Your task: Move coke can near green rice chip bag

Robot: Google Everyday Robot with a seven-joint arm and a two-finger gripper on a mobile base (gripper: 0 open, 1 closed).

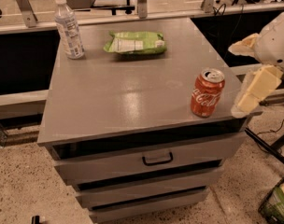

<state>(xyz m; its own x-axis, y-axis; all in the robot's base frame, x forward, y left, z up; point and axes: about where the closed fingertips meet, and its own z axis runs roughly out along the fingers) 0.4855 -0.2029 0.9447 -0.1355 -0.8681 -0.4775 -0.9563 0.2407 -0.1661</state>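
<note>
The coke can stands upright near the front right corner of the grey cabinet top. The green rice chip bag lies flat at the back middle of the top, far from the can. My gripper comes in from the right edge, just right of the can and at its height. Its cream fingers are spread apart, open and empty, not touching the can.
A clear plastic water bottle stands at the back left corner. The cabinet has drawers with a black handle on the front. A metal rail runs behind the cabinet. A bin sits on the floor at lower right.
</note>
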